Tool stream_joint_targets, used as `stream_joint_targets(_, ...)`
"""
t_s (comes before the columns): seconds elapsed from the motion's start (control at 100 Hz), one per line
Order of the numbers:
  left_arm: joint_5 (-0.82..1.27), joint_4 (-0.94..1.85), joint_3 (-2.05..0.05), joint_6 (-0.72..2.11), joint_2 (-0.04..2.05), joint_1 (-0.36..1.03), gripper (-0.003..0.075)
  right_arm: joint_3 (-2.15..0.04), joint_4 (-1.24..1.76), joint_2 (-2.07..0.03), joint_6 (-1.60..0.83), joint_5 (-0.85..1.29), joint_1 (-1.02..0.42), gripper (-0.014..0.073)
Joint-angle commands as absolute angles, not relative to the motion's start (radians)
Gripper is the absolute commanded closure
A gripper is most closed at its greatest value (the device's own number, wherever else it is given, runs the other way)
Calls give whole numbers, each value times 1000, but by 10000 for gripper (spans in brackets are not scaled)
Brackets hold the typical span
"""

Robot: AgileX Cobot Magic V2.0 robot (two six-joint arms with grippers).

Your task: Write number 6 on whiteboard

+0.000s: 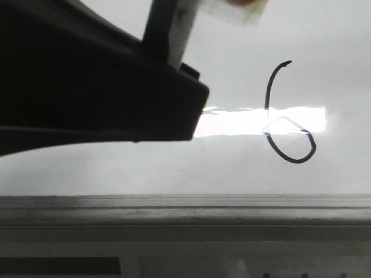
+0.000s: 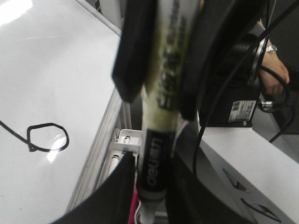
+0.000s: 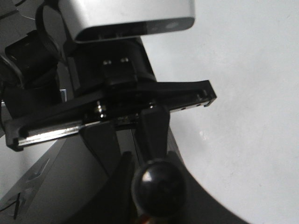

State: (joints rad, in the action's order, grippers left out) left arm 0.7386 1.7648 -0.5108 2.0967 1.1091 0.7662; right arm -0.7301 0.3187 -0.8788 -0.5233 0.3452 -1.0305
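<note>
Front view: whiteboard (image 1: 174, 168) bearing finished number 6 (image 1: 288, 116) right of centre; left end effector (image 2: 161, 70) clamped on marker (image 2: 161, 116), lifted clear, likely sparing the ink; right end effector (image 3: 154, 186) state indeterminable.

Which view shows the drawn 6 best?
The front view: the whole number 6 shows on the whiteboard, stem and loop. The left wrist view catches only its loop and part of the stem; the right wrist view shows none.

light: bright ceiling glare | furniture: white table (image 2: 261, 158) | cables (image 2: 219, 93) hanging
</note>
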Motion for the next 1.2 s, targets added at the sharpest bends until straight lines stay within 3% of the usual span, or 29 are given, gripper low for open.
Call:
stream_joint_targets(0.0,807,1871,-544,2044,1099,764,465,-764,332,-884,-525,308,-1033,665)
stream_joint_targets(0.26,853,1871,-544,2016,1097,764,491,-764,338,-889,-525,323,-1033,665)
stream_joint_targets(0.48,853,1871,-544,1988,1097,763,738,-764,338,-889,-525,324,-1033,665)
stream_joint_targets(0.72,851,1871,-544,1988,1097,763,741,-764,345,-889,-525,322,-1033,659)
stream_joint_targets(0.84,835,1871,-544,1986,1097,763,741,-764,393,-889,-525,296,-1033,529)
stream_joint_targets(0.96,818,1871,-544,1986,1097,763,741,-764,404,-889,-525,258,-1033,250)
stream_joint_targets(1.03,814,1871,-544,1986,1097,763,741,-764,404,-889,-525,241,-1033,130)
stream_joint_targets(1.1,809,1867,-544,1985,1097,763,741,-764,383,-889,-525,237,-1030,67)
stream_joint_targets(1.19,776,1867,-544,1948,1097,763,741,-764,343,-865,-525,237,-1030,62)
